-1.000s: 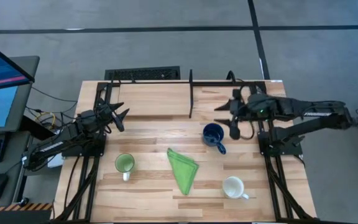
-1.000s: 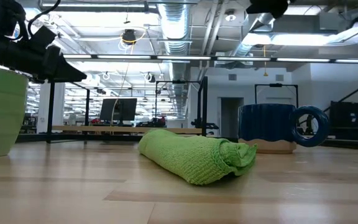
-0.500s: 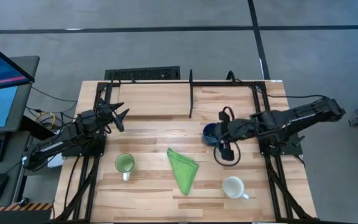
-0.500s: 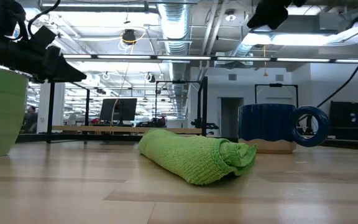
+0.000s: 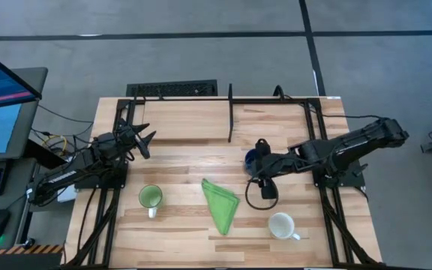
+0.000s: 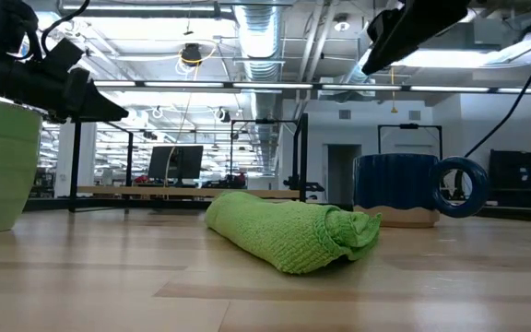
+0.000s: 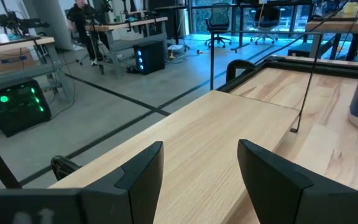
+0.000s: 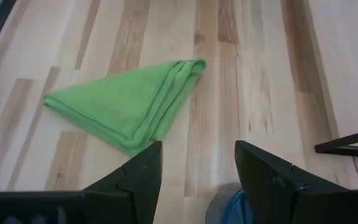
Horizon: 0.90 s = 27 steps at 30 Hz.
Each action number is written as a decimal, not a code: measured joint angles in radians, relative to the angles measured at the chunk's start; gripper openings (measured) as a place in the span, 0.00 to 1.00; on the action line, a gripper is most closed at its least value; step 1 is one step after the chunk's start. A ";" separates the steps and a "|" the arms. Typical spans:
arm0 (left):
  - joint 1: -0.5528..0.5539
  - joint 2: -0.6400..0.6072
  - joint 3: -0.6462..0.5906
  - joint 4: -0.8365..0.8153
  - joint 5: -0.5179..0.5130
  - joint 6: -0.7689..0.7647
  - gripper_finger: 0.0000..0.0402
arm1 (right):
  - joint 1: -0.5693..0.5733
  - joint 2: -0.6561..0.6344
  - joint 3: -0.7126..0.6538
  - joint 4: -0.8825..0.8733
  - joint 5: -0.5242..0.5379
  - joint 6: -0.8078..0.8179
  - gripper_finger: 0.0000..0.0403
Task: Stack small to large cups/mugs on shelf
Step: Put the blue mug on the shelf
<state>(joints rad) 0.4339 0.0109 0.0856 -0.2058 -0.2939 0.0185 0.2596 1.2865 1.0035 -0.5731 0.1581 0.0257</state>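
The dark blue mug (image 5: 250, 157) stands on the table in front of the shelf (image 5: 229, 112), its handle (image 6: 459, 187) pointing toward the near right. My right gripper (image 5: 256, 163) hovers open above it, tipped downward. The mug's rim (image 8: 232, 202) shows below the gap between the fingers, well clear of them in the low view (image 6: 413, 28). The light green mug (image 5: 150, 197) stands near left and the white mug (image 5: 282, 225) near right. My left gripper (image 5: 142, 139) waits open at the far left, above the table.
A folded green cloth (image 5: 221, 204) lies between the green and white mugs, just beyond my right fingers (image 8: 129, 112). The shelf's black rods (image 7: 306, 81) run along the far edge over its light wooden base. A cable loop (image 5: 265, 191) hangs under the right arm.
My right gripper has swung from beside the shelf's right part toward the table's left and near edges, has sunk and has tipped further down, and now hangs over the blue mug. The mugs and the cloth have stayed in place.
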 joint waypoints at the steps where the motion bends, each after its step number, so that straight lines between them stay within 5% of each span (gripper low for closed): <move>1: 0.000 0.000 0.000 0.000 0.000 0.000 0.50 | 0.000 -0.001 0.000 0.003 0.000 0.000 0.55; 17: 0.000 0.000 -0.001 -0.001 0.000 -0.002 0.50 | -0.035 -0.006 0.000 0.040 0.004 -0.008 0.67; 27: 0.000 0.000 -0.002 -0.001 0.000 -0.002 0.50 | -0.114 -0.006 0.000 -0.082 0.005 -0.104 0.67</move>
<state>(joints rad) 0.4343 0.0109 0.0841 -0.2070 -0.2939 0.0162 0.1453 1.2808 1.0035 -0.6554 0.1627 -0.0780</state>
